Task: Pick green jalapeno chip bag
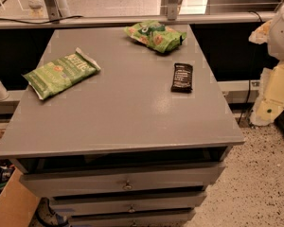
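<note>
A grey table point(132, 122) is shown. The jalapeno bag point(61, 73) lies flat at its left. The gripper point(278, 79) is seen at the right edge, well apart; its state cannot be told. The bag is best approached from above and gripped across its narrow width.

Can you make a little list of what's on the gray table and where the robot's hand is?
table: gray, with drawers below
jalapeno bag: light green, lying flat, left side
other bag: brighter green, at the back
bar: black, right side
gripper: at the right edge of the view, off the table, touching none of them
</note>
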Controlling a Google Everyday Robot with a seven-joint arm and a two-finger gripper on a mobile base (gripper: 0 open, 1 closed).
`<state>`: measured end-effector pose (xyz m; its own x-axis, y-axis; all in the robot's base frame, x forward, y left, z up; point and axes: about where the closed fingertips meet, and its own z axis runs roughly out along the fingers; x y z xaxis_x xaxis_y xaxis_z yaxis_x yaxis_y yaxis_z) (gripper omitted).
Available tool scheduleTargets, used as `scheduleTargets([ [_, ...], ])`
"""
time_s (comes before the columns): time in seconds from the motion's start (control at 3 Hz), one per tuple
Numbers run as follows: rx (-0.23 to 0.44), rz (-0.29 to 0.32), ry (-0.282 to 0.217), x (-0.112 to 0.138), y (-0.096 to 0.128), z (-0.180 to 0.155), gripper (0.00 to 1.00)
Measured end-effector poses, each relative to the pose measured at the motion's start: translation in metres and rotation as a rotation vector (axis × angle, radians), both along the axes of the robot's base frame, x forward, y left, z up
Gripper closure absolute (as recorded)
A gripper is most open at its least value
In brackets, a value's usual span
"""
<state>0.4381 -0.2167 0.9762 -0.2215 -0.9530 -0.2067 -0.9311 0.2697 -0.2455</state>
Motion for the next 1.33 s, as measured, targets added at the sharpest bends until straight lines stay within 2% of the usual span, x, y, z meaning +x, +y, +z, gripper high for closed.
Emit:
scheduleTargets([
  [0.33,0.000,0.000,0.000,0.000,0.000,0.000,0.00],
  [0.67,0.061,0.021,-0.002,0.007,0.001,-0.004,0.00],
  [1.0,0.213,0.101,-0.020,0.031,0.018,-0.010,0.00],
  [1.33,0.358,0.218,-0.045,0.049,0.065,-0.007,0.00],
])
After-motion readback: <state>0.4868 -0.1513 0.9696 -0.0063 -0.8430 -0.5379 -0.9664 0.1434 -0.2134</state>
